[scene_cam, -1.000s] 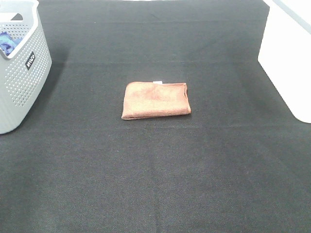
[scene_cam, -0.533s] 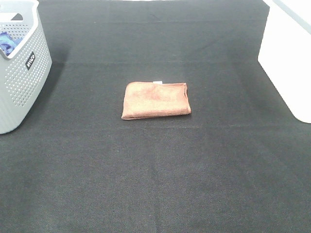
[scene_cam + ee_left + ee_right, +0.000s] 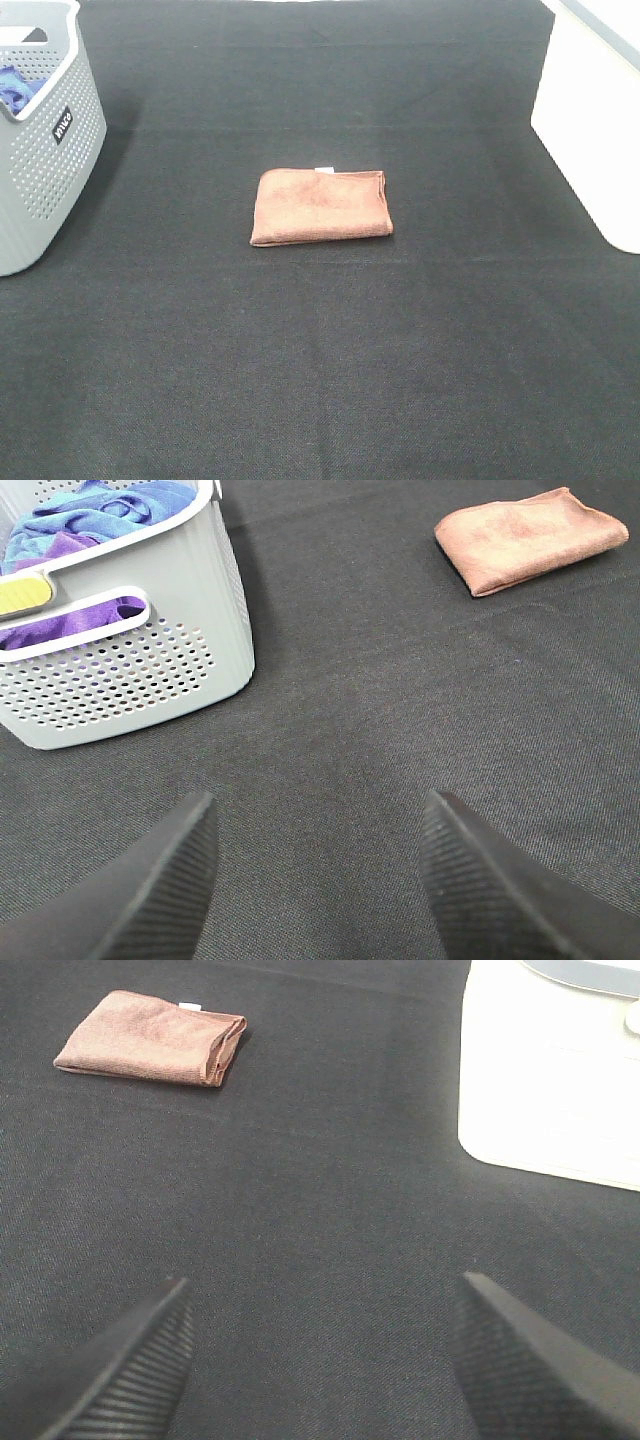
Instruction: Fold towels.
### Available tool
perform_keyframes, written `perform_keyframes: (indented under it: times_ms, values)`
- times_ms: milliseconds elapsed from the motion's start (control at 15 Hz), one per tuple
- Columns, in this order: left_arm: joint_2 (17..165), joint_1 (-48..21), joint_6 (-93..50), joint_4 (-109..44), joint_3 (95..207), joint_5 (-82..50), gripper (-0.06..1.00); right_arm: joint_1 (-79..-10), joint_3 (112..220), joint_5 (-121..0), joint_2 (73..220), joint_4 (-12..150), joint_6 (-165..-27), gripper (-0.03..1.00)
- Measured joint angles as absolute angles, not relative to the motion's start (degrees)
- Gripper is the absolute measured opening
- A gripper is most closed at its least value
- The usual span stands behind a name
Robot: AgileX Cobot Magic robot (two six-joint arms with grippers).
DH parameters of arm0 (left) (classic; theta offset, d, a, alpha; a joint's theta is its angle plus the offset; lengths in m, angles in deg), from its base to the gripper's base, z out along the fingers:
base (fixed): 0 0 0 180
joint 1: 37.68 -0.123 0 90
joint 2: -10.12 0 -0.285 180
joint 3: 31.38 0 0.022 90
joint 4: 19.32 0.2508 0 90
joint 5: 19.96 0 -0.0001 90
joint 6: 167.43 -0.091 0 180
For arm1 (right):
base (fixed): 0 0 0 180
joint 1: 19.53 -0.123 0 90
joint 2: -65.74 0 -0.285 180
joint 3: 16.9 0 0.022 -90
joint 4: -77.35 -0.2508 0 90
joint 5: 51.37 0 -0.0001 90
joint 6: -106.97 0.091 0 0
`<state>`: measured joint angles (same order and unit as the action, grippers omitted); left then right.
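A reddish-brown towel (image 3: pixel 321 206) lies folded into a small rectangle in the middle of the black table, its white tag at the far edge. It also shows in the left wrist view (image 3: pixel 530 538) and in the right wrist view (image 3: pixel 152 1038). Neither gripper shows in the exterior high view. My left gripper (image 3: pixel 318 880) is open and empty, high over the table and well away from the towel. My right gripper (image 3: pixel 320 1360) is open and empty too, also far from the towel.
A grey perforated basket (image 3: pixel 55 150) holding blue and purple cloths (image 3: pixel 100 510) stands at the left of the table. A white box (image 3: pixel 590 120) stands at the right edge; it also shows in the right wrist view (image 3: pixel 550 1070).
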<state>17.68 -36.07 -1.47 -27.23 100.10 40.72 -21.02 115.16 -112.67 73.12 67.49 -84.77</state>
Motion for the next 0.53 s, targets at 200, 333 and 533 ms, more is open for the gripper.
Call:
perform_keyframes:
  times_ms: [200,333,533]
  values:
    - [17.68,-36.07,-1.47,-27.23,100.10,40.72,0.58,-21.02,115.16,-112.67,73.12,67.49,-84.77,0.69]
    - [17.68,-36.07,-1.47,-27.23,100.10,40.72,0.58,-21.02,115.16,-112.67,73.12,67.49,-84.77,0.69]
    - [17.68,-36.07,-1.47,-27.23,100.10,40.72,0.58,-21.02,115.16,-112.67,73.12,67.49,-84.77,0.69]
